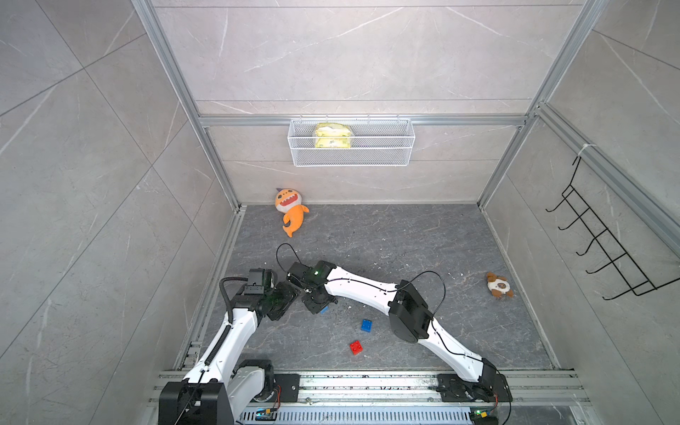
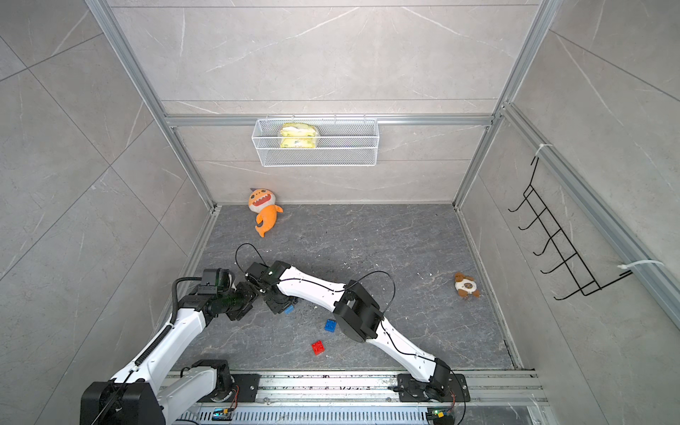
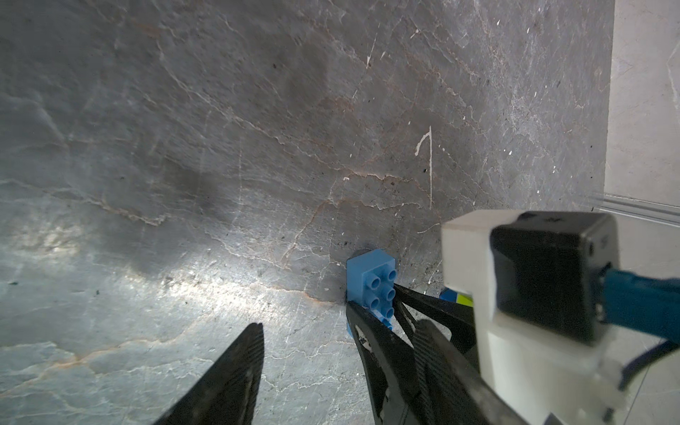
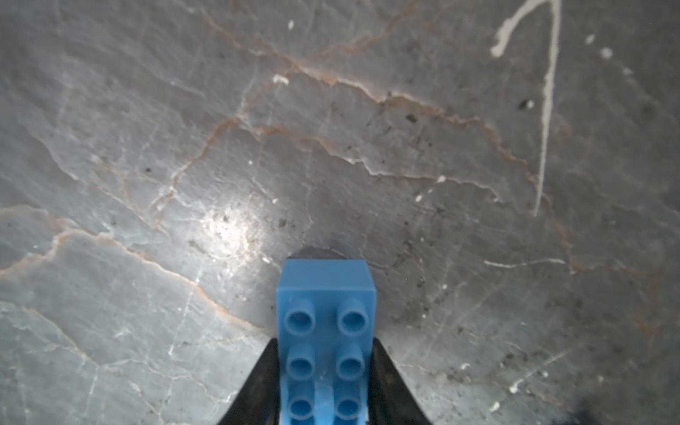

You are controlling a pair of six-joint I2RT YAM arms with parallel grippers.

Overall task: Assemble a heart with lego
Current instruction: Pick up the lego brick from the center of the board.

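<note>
My right gripper (image 4: 323, 342) is shut on a long blue lego brick (image 4: 325, 331), studs facing the camera, held just above the dark floor. In the top views only a corner of that brick (image 1: 323, 310) (image 2: 289, 309) peeks from under the right gripper (image 1: 318, 303). My left gripper (image 3: 340, 325) is open with nothing between its fingers, close beside the held brick (image 3: 375, 287). A sliver of lime-green and blue bricks (image 3: 461, 298) shows behind the right arm's wrist camera; the rest of the heart is hidden. A blue square brick (image 1: 366, 325) and a red square brick (image 1: 356, 347) lie loose on the floor.
An orange plush fish (image 1: 290, 211) lies at the back left and a small brown plush (image 1: 498, 285) at the right wall. A white wire basket (image 1: 351, 141) hangs on the back wall, a black hook rack (image 1: 607, 243) on the right wall. The arms' rail (image 1: 368, 382) runs along the front.
</note>
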